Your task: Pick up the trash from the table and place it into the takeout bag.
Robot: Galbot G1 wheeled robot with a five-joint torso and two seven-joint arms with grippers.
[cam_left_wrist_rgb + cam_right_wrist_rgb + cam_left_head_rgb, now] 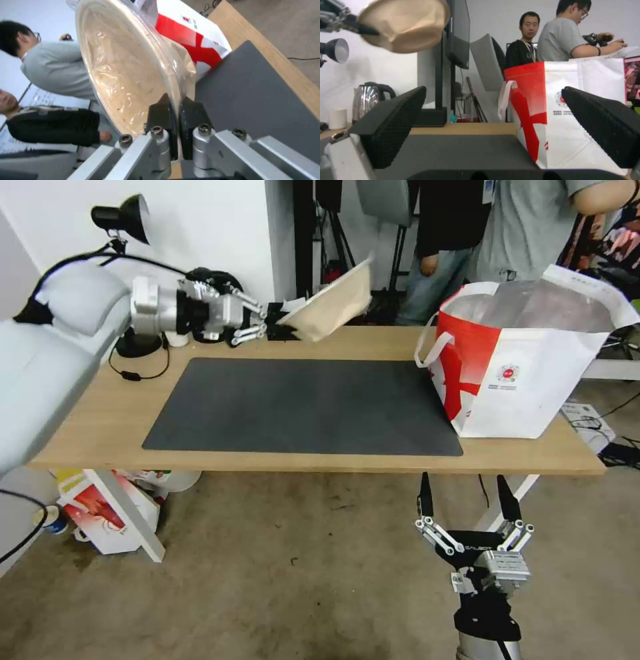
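Head view: the mat [300,407] is taken as landmark, laid on the table [93,427]. The left gripper [280,328] is held above the table just beyond the mat's far edge, its fingers clamped on the rim of the beige bowl [333,303], which is lifted clear of the table and tilted steeply. The takeout bag [527,367] is stood upright on the mat's right end, mouth open, silvery lining exposed, overlapping the mat's right edge. The right gripper [467,500] is parked below the table's near edge, in front of the mat's right end, fingers spread apart and pointing up, nothing held. A lamp [123,220] is seen beyond the mat's far left corner. Left wrist view: the two dark fingertips [161,112] are seen pinched on the bowl's [130,67] rim, the bowl wrapped in clear film; the bag [196,37] is seen past it at the mat's [253,95] end. Right wrist view: the two black fingers [396,120] are seen wide apart, with the mat [453,150] between them; the bag [566,105] is stood on it, and the bowl [406,22] is held high above the mat's far side, well apart from the bag. A kettle [370,100] is stood on the table beyond the mat.
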